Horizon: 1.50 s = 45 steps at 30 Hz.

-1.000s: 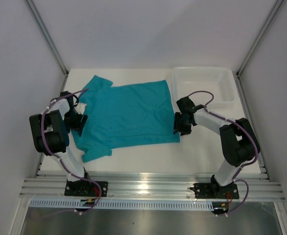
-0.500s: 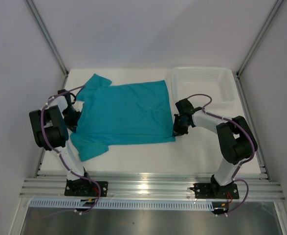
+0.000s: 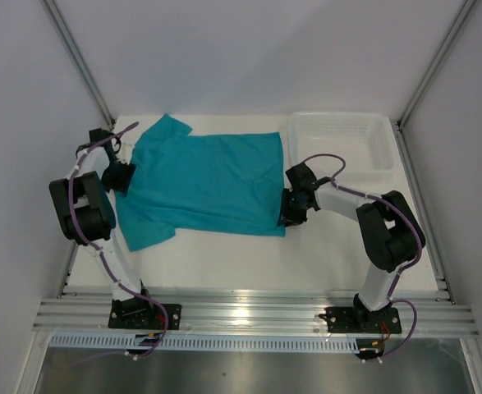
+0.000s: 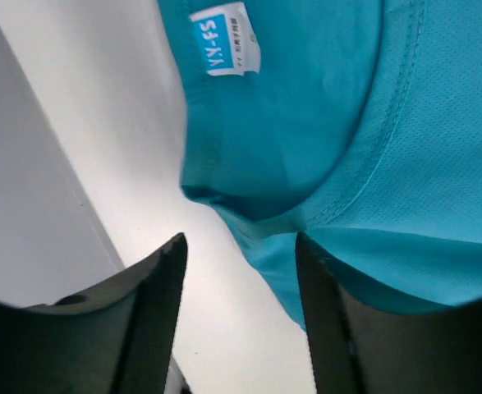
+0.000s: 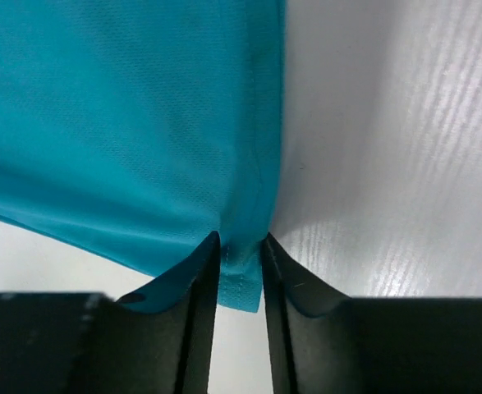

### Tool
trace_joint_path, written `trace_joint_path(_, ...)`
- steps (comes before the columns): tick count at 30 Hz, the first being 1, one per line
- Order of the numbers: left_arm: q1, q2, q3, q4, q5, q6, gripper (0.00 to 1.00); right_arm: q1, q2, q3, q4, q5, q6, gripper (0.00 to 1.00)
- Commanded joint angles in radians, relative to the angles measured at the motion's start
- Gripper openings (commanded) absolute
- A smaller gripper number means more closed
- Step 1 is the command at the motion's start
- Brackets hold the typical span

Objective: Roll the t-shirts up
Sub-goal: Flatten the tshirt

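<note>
Left end effector (image 4: 239, 246) has its two dark fingers well apart, and nothing is clamped between them. It sits low at the neck end of the t-shirt (image 3: 208, 180). In its wrist view the collar (image 4: 364, 156) curves across the gap in front of the fingertips, with the small white label (image 4: 224, 39) just beyond it.

Right end effector (image 5: 241, 242) is narrow, its fingers opening at the near corner of the hem (image 5: 261, 123). The teal fabric puckers toward the tips and fills the slit between them, but it has let go of the t-shirt there.

Between the two arms the t-shirt lies spread flat on the white surface (image 3: 306, 263), neck to the left and hem to the right. One sleeve (image 3: 168, 127) points toward the far left corner; the other sleeve (image 3: 146, 232) angles toward the near edge beside the left arm.

Past the hem, at the far right of the surface, stands a white plastic basket (image 3: 337, 116), close to the t-shirt's far right corner.
</note>
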Motion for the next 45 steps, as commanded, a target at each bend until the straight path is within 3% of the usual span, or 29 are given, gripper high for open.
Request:
trace_joint_path(1,0.007,-0.092,0.015,-0.006,-0.032,0.026,0.65,0.013,-0.007,0.027,-0.013,0.023,-0.025,0.34)
trace_joint_path(4,0.004,-0.274,-0.046,-0.028,-0.014,0.064,0.71,0.015,-0.054,0.023,-0.027,0.054,-0.042,0.42)
trace_joint_path(7,-0.007,-0.481,-0.173,-0.054,0.025,0.164,0.7,0.013,-0.089,0.018,-0.036,0.076,-0.071,0.45)
trace_joint_path(8,-0.02,-0.536,-0.212,-0.076,0.025,0.262,0.68,0.015,-0.094,0.014,-0.041,0.077,-0.079,0.46)
trace_joint_path(9,-0.055,-0.589,-0.367,-0.081,0.016,0.316,0.67,0.016,-0.099,0.011,-0.044,0.077,-0.08,0.45)
trace_joint_path(12,-0.123,-0.815,-0.548,-0.063,-0.027,0.555,0.63,0.024,-0.126,-0.022,-0.039,0.079,-0.09,0.44)
trace_joint_path(13,-0.163,-0.87,-0.721,-0.06,-0.021,0.621,0.63,0.025,-0.136,-0.031,-0.041,0.077,-0.087,0.43)
trace_joint_path(14,-0.181,-0.971,-0.772,-0.055,-0.018,0.732,0.64,0.024,-0.152,-0.038,-0.044,0.076,-0.085,0.43)
trace_joint_path(17,-0.218,-1.054,-0.965,-0.002,-0.024,0.869,0.67,0.022,-0.171,-0.058,-0.049,0.073,-0.079,0.43)
trace_joint_path(22,-0.218,-0.995,-1.036,0.139,-0.021,0.908,0.67,0.022,-0.16,-0.095,-0.023,0.048,-0.054,0.42)
trace_joint_path(28,-0.218,-0.826,-0.929,0.144,-0.024,0.875,0.66,0.033,-0.154,-0.112,-0.009,0.033,-0.024,0.41)
trace_joint_path(33,-0.217,-0.823,-1.026,0.214,-0.039,0.917,0.65,0.039,-0.163,-0.111,-0.013,0.042,-0.024,0.42)
trace_joint_path(45,-0.214,-0.742,-1.01,0.393,-0.11,0.833,0.48,0.051,-0.139,-0.057,-0.039,0.034,-0.019,0.47)
